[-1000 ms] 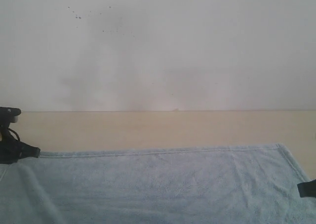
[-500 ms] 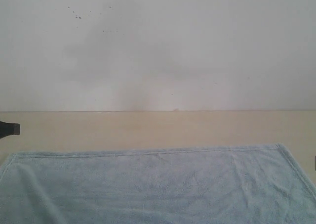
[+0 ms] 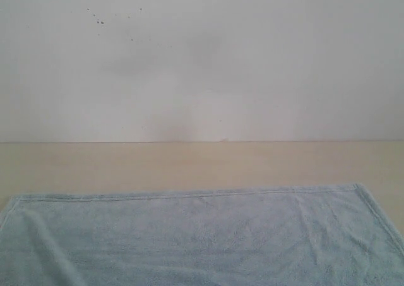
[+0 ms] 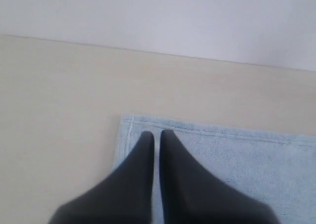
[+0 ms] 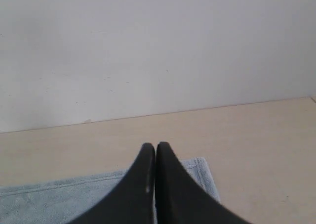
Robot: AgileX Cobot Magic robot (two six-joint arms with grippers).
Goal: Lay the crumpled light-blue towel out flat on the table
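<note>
The light-blue towel lies spread flat on the beige table, its far hem running straight across the exterior view. Neither gripper shows in that view. In the left wrist view my left gripper hangs shut and empty above the towel near one far corner. The right wrist view has my right gripper shut and empty above the towel near the other far corner. The towel's white label is not visible.
A white speckled wall rises behind the table's far edge. Bare table shows beyond the towel's far hem and beside both far corners.
Both grippers have left the exterior view: the left one withdrew off the left edge, the right one off the right edge. The towel's left far corner now lies flat and uncovered.
</note>
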